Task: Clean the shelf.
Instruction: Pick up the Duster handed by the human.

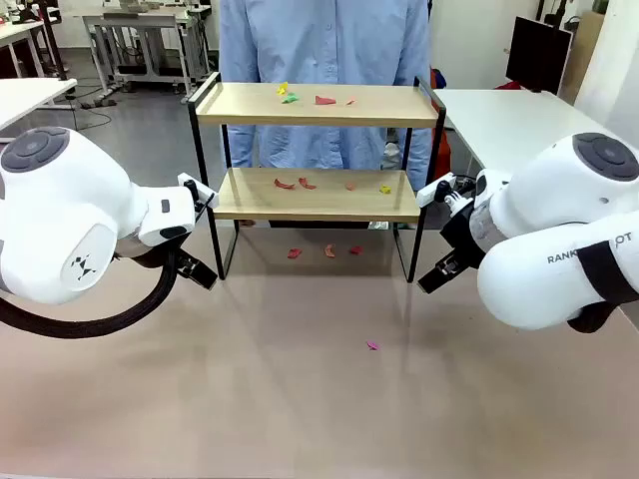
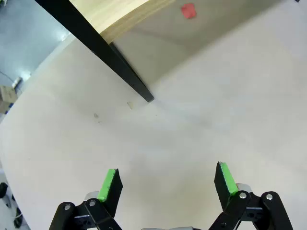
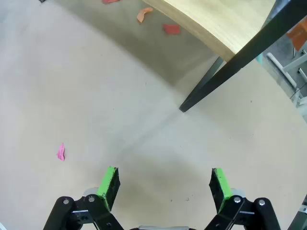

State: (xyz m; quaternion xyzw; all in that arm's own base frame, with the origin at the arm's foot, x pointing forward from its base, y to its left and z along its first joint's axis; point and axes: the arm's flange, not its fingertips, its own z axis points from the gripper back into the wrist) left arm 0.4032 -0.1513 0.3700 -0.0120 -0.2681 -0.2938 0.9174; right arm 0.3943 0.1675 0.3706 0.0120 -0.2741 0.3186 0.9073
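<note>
A pink scrap (image 1: 372,345) lies on the tabletop (image 1: 300,419) in front of the shelf (image 1: 310,118). Beside the shelf's legs, the left tool (image 2: 167,175) and right tool (image 3: 165,177) hang open and empty. Paper bits (image 1: 324,100) litter both boards and the tabletop beneath, so cleaning looks unstarted.

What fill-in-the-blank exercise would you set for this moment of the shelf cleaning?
1. The shelf has ___ wooden boards.
2. The left gripper and right gripper are both ___.
3. The pink scrap lies on the ___, in front of the shelf and apart from it.
Missing words: two; open; table.
</note>
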